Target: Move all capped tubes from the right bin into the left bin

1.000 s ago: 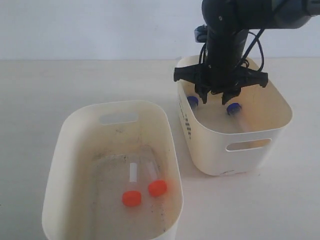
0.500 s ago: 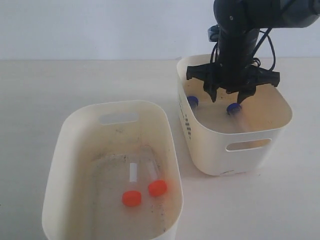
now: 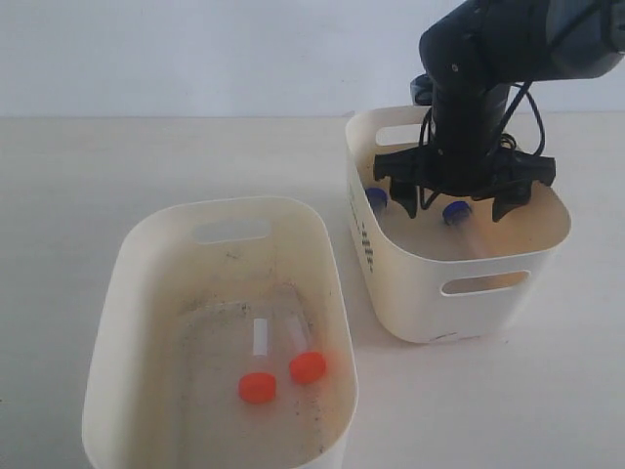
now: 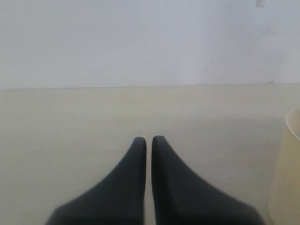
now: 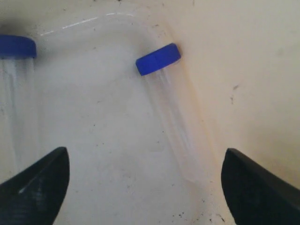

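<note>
Pale tabletop carries both bins, our right gripper hangs with fingers spread wide and empty over two blue-capped tubes lying in the right bin, two orange-capped tubes lie in the left bin, and our left gripper is closed on nothing.

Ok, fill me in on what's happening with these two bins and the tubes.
The right gripper reaches down into the right bin, open, with its fingers on either side of one blue-capped tube but not gripping it. A second blue-capped tube lies nearby on the same bin's floor. Two orange-capped tubes lie in the left bin. The left gripper is shut and holds nothing, off over the table.
</note>
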### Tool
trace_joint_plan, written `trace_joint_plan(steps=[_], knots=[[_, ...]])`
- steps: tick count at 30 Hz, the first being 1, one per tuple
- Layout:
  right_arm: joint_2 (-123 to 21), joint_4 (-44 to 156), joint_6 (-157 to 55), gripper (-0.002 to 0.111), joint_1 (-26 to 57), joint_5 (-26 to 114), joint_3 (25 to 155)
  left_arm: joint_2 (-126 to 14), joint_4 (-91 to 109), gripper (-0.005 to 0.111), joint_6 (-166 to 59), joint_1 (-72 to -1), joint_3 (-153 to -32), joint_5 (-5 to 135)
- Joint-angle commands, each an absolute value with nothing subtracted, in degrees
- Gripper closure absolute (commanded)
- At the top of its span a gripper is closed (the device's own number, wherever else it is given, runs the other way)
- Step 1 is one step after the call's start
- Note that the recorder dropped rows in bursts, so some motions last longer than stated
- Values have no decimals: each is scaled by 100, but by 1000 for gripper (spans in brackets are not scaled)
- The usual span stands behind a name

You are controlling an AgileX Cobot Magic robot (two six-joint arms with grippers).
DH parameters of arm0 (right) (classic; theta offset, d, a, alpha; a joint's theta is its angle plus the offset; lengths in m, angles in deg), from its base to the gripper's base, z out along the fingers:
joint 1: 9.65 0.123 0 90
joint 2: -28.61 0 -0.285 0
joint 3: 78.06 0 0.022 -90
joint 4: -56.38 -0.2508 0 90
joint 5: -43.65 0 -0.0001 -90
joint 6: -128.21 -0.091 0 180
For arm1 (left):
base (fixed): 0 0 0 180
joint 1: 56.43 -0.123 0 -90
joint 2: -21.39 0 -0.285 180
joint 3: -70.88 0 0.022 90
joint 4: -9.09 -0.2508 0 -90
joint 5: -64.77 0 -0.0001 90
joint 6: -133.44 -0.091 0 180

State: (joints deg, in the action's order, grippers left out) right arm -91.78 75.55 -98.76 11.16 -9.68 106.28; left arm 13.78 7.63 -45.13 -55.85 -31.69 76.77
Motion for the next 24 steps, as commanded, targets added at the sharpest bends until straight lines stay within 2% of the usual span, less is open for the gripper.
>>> trace_joint_plan(steps=[1,24], knots=[[-9178,7645,-9949,26,1090,-903,10606,1360,800,102,-4458,-5586,-3190,7637],[-9178,7751,-10531,26,1090,-963,10582,1360,800,102,-4458,-5586,-3190,7637]])
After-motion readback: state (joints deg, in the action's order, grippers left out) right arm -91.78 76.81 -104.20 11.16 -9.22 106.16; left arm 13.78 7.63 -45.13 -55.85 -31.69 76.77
